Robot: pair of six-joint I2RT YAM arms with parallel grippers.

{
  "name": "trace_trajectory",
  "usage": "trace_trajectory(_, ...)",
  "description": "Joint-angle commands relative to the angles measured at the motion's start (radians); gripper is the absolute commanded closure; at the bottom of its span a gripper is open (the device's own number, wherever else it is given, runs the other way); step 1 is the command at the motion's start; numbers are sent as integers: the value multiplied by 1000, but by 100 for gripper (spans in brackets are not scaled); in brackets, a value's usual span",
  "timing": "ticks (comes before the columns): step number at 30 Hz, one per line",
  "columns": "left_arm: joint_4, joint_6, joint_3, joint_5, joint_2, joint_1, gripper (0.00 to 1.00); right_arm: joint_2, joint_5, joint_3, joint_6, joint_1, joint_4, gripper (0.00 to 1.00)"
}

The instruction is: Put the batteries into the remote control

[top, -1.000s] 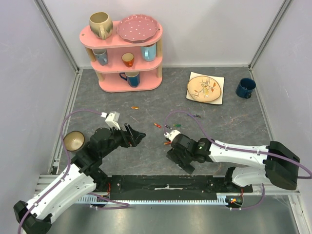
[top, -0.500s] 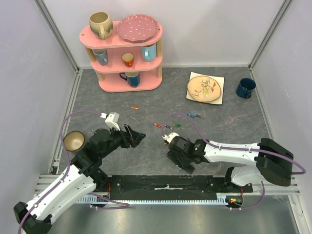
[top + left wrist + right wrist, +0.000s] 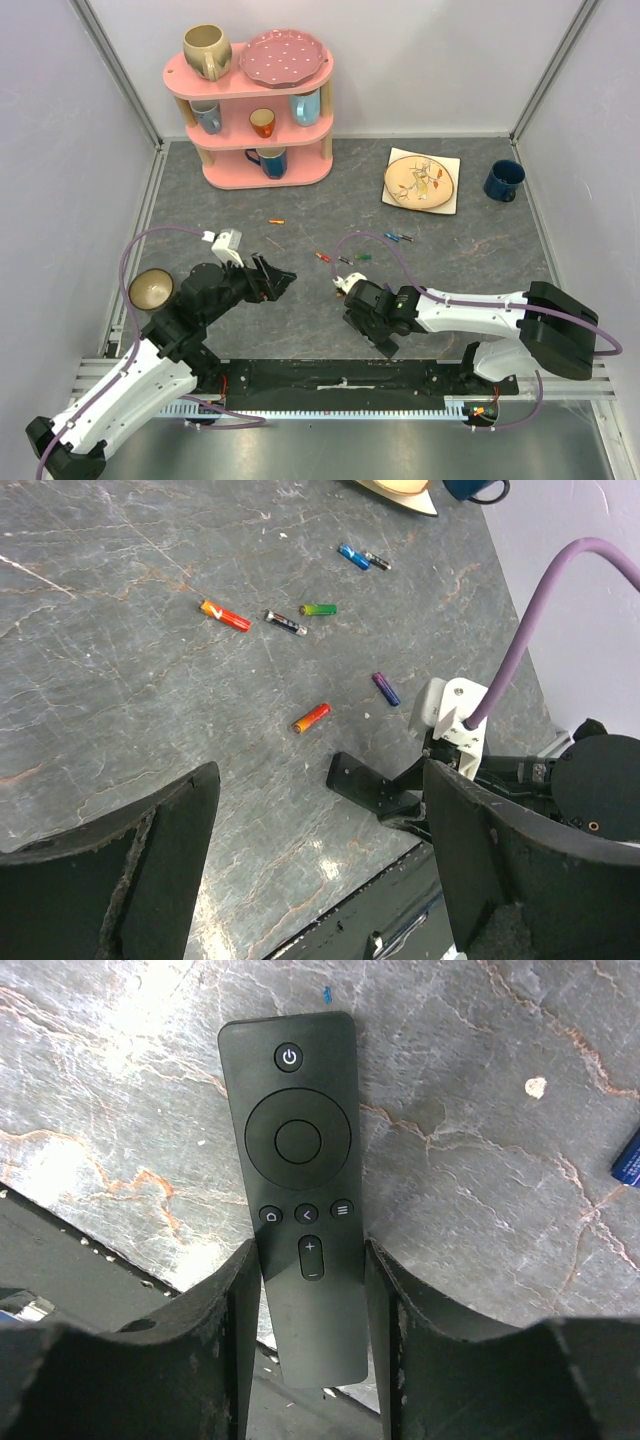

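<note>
Remote control (image 3: pixel 305 1210): slim black bar, button face up, power key at the end pointing away from the right wrist camera. It lies lengthwise between the fingers of the right gripper (image 3: pixel 312 1255), which are closed against its two long edges along its lower half. The upper half juts out over the grey marbled table (image 3: pixel 450 260). Whether the bar rests on the surface or is raised off it cannot be told.

The left gripper (image 3: pixel 320 775) hangs above the table with its fingers spread wide and nothing between them.

In the left wrist view, an orange battery (image 3: pixel 311 717) and a violet battery (image 3: pixel 386 688) lie near the free end of the remote control. Farther off, a red-and-orange battery (image 3: pixel 224 614), a dark battery (image 3: pixel 285 622) and a green battery (image 3: pixel 318 609) form a loose row. A blue battery (image 3: pixel 352 556) lies beyond them. All lie flat on the table, apart from both grippers.

At the back of the table stand a pink shelf (image 3: pixel 262 178) with mugs, a flowered plate (image 3: pixel 419 180) and a blue mug (image 3: pixel 503 180).
</note>
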Motion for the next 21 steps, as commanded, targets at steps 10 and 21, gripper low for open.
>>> trace_trajectory(10,-88,23,97,-181,-63,-3,13,-126,97,176,197,5,2,70)
trace_trajectory(21,-111,-66,90,-330,-95,-3,21,258,172,427,338,7,134,75)
